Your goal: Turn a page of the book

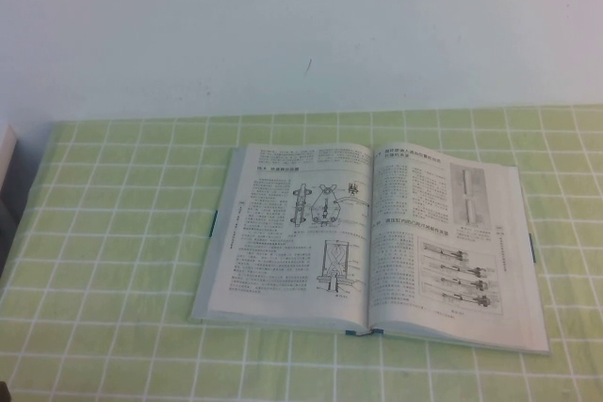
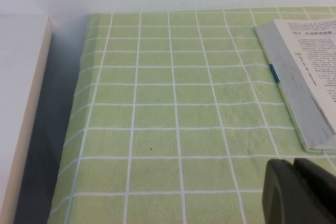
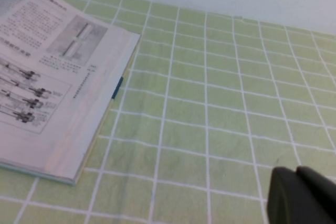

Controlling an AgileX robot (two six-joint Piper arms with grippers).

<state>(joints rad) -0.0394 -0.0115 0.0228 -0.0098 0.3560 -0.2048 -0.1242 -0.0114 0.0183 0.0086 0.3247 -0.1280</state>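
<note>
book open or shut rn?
Open, lying flat: the book shows both printed pages on the checked cloth. Left gripper and right gripper sit clear of it.

We see the table covered in light green cloth with a white grid of lines. The book shows white pages of black text and line diagrams, with grey-blue cover edges. Each end effector, left and right, is black.
</note>
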